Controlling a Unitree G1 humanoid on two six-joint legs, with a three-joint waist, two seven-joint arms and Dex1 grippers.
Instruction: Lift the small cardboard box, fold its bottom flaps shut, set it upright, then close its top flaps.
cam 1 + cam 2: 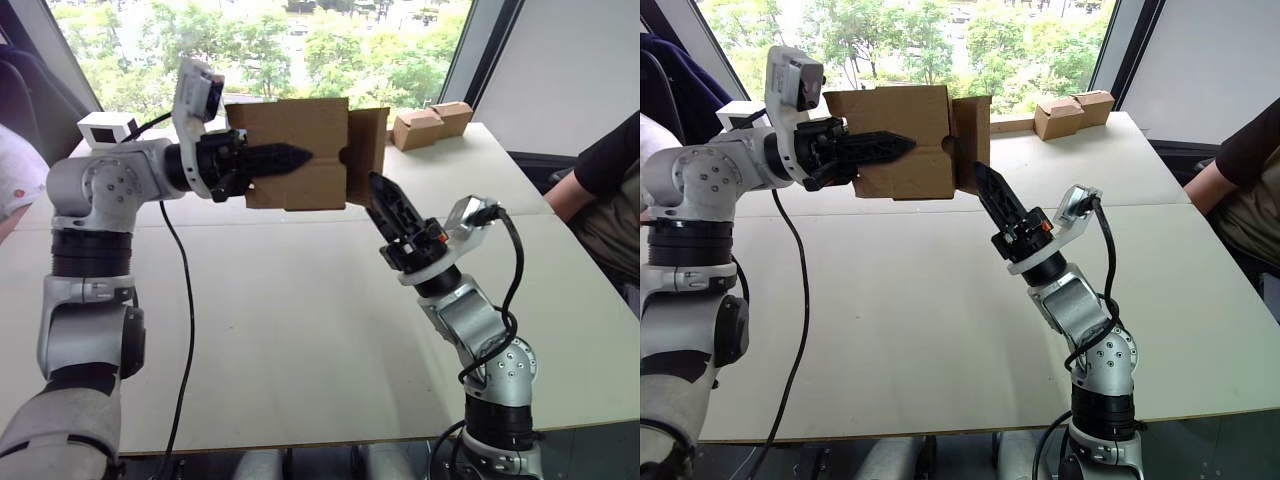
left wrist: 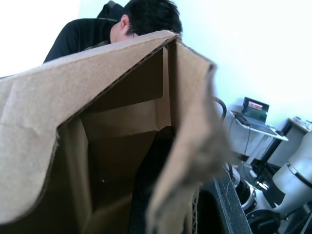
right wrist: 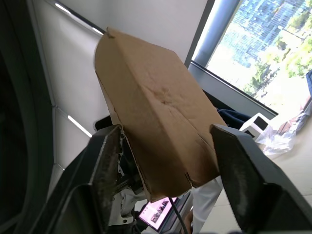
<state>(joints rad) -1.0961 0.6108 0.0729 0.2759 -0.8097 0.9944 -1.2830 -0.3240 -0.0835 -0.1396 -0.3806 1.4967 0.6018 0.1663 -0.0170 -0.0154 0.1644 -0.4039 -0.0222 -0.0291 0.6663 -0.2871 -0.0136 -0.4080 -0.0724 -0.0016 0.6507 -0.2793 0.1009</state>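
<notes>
My two silver-grey arms, black cables trailing, end in black two-fingered grippers, left gripper (image 1: 285,157) and right gripper (image 1: 385,205).

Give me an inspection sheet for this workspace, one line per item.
Surface: white table, bare in front of the arms.
Job's things: small cardboard box held in the air, flaps at one end open.
Clutter: two joined brown boxes at the far edge.
Grippers: left gripper shut on the box; right gripper open, at the box's open end.
Cables: black cable hanging from the left arm; another looping on the right arm.
Surroundings: window with trees; a person seated at the right.
</notes>
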